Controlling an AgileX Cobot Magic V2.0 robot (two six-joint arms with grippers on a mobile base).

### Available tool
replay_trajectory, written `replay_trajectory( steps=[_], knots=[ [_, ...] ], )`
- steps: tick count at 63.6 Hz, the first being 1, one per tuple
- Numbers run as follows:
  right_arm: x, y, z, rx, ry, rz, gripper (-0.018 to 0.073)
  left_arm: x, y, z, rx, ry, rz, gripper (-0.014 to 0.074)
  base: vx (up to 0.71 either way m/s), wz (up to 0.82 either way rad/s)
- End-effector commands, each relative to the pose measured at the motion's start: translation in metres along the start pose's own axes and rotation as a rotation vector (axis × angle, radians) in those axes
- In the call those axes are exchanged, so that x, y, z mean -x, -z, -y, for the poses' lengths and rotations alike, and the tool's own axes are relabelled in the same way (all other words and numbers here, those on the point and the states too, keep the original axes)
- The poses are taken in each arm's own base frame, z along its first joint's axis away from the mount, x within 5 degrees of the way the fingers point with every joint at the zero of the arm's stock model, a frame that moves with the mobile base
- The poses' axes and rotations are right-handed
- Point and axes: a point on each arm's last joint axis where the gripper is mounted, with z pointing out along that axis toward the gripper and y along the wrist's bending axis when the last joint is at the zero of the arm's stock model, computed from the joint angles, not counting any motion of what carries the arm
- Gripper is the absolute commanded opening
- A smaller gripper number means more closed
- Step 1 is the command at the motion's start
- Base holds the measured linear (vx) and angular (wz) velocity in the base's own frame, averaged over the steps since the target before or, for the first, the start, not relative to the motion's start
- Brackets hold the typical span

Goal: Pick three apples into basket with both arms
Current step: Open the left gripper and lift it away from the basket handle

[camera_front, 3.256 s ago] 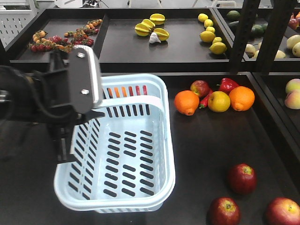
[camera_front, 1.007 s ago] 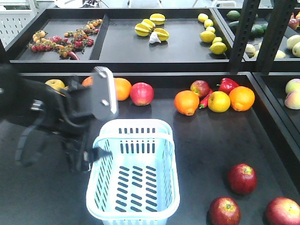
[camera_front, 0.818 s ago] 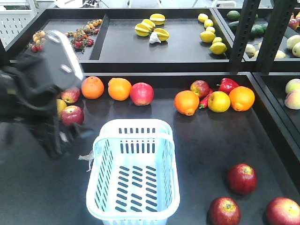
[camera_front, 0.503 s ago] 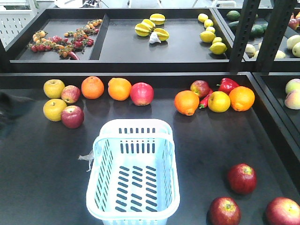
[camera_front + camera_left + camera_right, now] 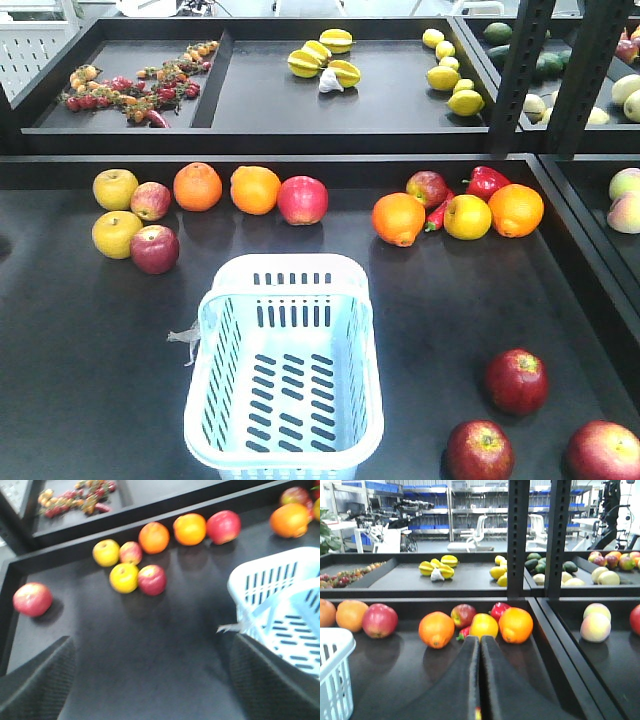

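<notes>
Left fingers point(image 5: 42, 682), apart, have pulled off the basket point(image 5: 285, 268), standing clear on the tabletop point(image 5: 440, 320); apples point(image 5: 516, 381) lie near its right edge; right fingers point(image 5: 469, 680) together.

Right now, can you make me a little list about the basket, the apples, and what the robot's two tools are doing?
basket: pale blue, empty, upright on the black table
apples: three red apples lie on the table right of the basket, none inside it
left tool: open, holding nothing, over bare table beside the basket
right tool: shut, holding nothing, facing the oranges at the back
</notes>
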Motion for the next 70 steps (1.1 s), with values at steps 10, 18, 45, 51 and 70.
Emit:
replay_trajectory(
  steps=[10, 18, 45, 51, 70],
  knots=[
    [0.026, 0.003, 0.0, 0.001, -0.001, 0.092, -0.0009, 0.0, 0.017, -0.008, 0.007, 0.028, 0.131, 0.0593, 0.0, 0.0],
    [0.06, 0.009, 0.0, 0.002, -0.065, 0.043, -0.0009, -0.001, 0.018, -0.009, 0.006, 0.031, 0.136, 0.0593, 0.0, 0.0],
    [0.139, -0.022, -0.002, -0.015, -0.071, -0.696, -0.0009, -0.001, 0.018, -0.009, 0.006, 0.032, 0.136, 0.0593, 0.0, 0.0],
    [0.143, -0.031, -0.002, -0.016, -0.071, -0.741, -0.0009, -0.001, 0.018, -0.009, 0.006, 0.032, 0.136, 0.0593, 0.0, 0.0],
    [0.134, -0.029, -0.002, 0.028, 0.033, -0.883, 0.0074, -0.001, 0.018, -0.009, 0.006, 0.032, 0.136, 0.0593, 0.0, 0.0]
  ],
)
